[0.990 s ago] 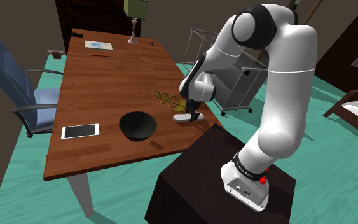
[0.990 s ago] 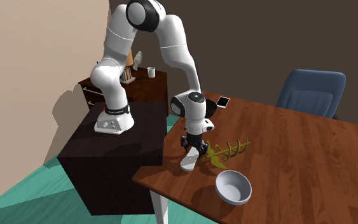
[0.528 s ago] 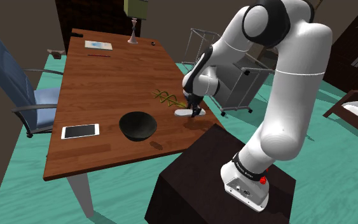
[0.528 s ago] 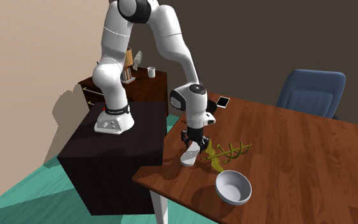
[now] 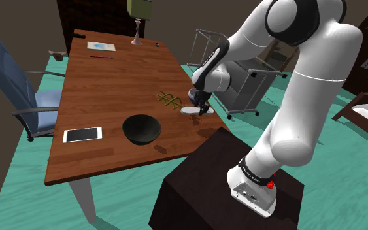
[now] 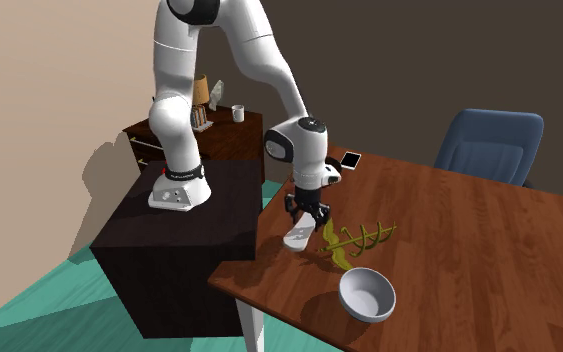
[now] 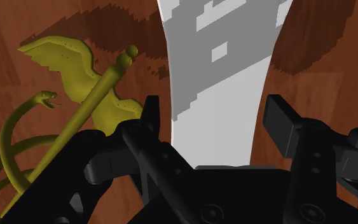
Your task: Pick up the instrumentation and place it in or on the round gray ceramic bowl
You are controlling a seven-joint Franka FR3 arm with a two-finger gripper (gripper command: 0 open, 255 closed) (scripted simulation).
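Observation:
The instrumentation is a flat white and grey device (image 7: 217, 76) that widens away from the hand. My gripper (image 7: 215, 111) is shut on its narrow end, one black finger on each side. In the shoulder view the device (image 5: 189, 110) hangs just above the wooden table (image 5: 110, 78) near its right edge, under the gripper (image 5: 198, 108). The second exterior view shows the device (image 6: 296, 238) tilted below the gripper (image 6: 306, 220). The round bowl (image 5: 142, 129) looks dark here and grey in the other view (image 6: 367, 294); it stands apart from the gripper, nearer the table's front edge.
A golden winged snake-staff ornament (image 5: 169, 100) (image 6: 354, 240) (image 7: 75, 95) lies right beside the device. A phone (image 5: 82, 134), a paper (image 5: 101, 46) and a lamp base (image 5: 136, 39) sit on the table. A blue chair (image 5: 19, 85) stands left; a wire cart (image 5: 241, 85) behind the arm.
The arm has straightened upward. The gripper and the white device have risen off the table and shifted slightly toward the far end. The ornament and bowl stay put.

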